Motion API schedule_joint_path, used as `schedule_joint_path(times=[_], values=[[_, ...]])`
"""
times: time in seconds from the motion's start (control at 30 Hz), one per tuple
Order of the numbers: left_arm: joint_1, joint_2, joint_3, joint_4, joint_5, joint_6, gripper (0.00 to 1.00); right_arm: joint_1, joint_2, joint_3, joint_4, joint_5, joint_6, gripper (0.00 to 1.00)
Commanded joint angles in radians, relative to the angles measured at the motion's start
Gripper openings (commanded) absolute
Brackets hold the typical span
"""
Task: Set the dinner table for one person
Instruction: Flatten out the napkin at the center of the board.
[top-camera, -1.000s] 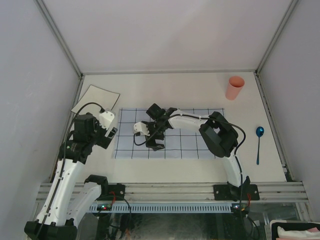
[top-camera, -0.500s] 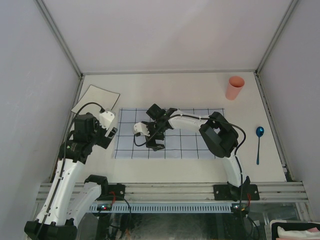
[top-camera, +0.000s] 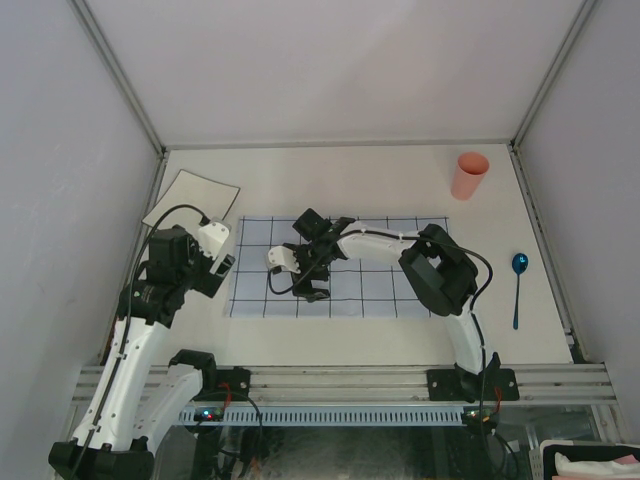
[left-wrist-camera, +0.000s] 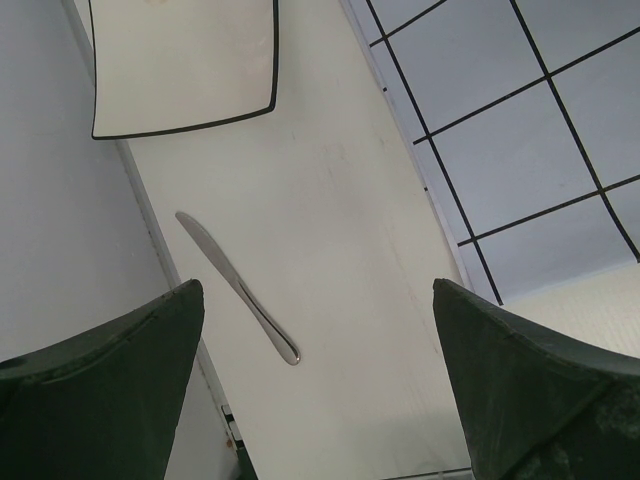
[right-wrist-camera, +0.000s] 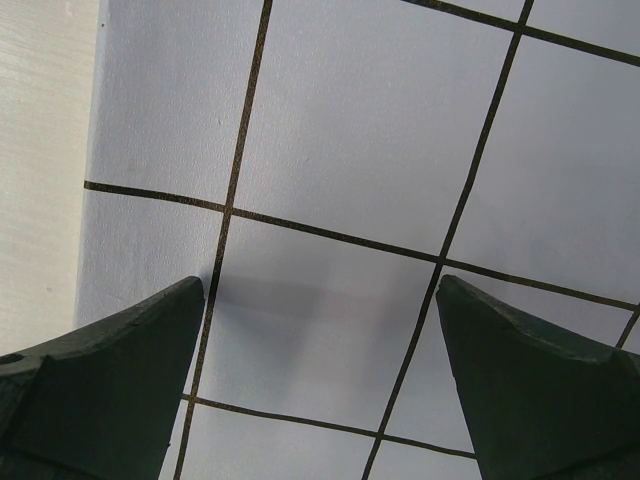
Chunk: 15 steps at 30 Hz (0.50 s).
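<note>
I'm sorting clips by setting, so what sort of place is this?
Likely a robot lab test cell, not a home: pale walls and grey metal rails box in the dinner table, with only sparse props like a pink cup and blue spoon.

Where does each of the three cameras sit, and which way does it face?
Top view: fixed above and behind the robot, looking down on the table; left arm and right arm show.
Left wrist: on the left arm, looking down past its open left pincer at a knife and plate.
Right wrist: on the right arm, looking down past its open right pincer at the checked cloth.
Shared: plate and cloth show in top and left wrist views.
</note>
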Motion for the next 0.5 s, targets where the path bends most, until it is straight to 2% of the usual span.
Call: schedule_joint_path(times=[0.0, 0.47], values=[[0.008, -0.005, 0.02, 0.026, 0.007, -0.004, 1.0, 0.033, 0.043, -0.068, -0.199, -0.02, 0.052, 1.0], [0.007, -0.012, 0.018, 0.025, 0.003, -0.003, 1.0, 0.058, 0.038, -0.095, -0.181, -0.024, 0.066, 1.0]])
